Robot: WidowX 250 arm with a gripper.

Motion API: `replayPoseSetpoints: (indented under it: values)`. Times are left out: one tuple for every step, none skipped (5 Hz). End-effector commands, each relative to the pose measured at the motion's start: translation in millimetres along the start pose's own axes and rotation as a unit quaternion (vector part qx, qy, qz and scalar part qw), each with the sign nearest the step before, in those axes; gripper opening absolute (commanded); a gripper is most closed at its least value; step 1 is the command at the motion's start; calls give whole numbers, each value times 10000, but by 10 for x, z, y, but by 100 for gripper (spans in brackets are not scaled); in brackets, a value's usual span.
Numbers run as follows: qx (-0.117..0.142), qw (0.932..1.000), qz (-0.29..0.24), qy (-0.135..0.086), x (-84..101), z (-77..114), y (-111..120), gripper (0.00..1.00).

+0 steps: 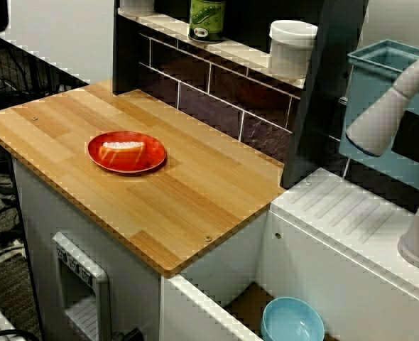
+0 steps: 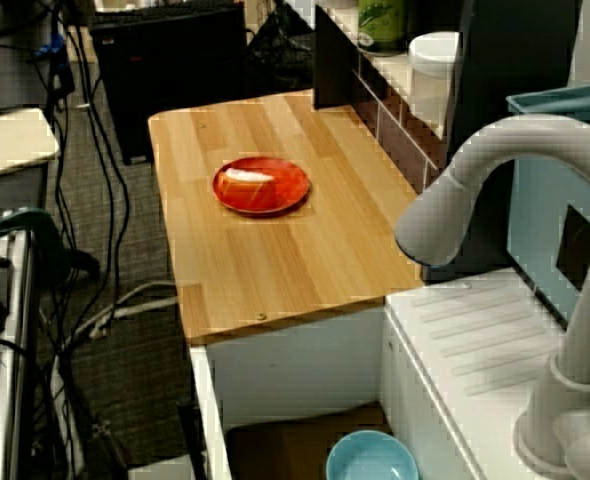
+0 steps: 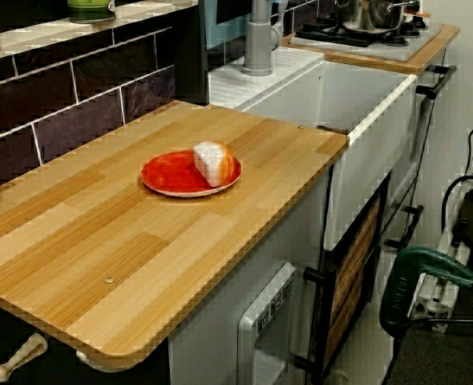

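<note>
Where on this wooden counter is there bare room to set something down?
The counter is bare between the plate and the sink edge, and on the plate's other side out to the counter's end. Only the plate, with its food, takes the middle. The shelf is crowded: can and jar. The sink holds a bowl.

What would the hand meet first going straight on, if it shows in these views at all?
Only the hand's dark edge shows, in a corner of one view, so no line can be judged; the red plate with food lies on the counter.
</note>
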State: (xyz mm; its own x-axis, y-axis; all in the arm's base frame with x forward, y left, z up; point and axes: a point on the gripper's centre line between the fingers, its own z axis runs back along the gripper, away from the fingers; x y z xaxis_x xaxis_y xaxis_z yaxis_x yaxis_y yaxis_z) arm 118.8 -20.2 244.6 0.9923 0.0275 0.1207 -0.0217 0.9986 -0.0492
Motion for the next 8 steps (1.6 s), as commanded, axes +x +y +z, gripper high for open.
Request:
replayPoseSetpoints:
  values:
    - [0, 10000, 0, 0, 0, 0, 0, 100]
    - [80, 9999, 136, -46, 264, -235, 111, 100]
    - [135, 9998, 74, -132, 478, -418, 166, 100]
    - [61, 9997, 211, -76, 723, -569, 379, 100]
    - [-10, 9998, 16, -181, 971, -686, 531, 100]
    - [-10, 9998, 16, -181, 971, -686, 531, 100]
    - [-10, 9998, 16, -181, 971, -686, 531, 100]
    - [-10, 9998, 16, -181, 971, -686, 531, 100]
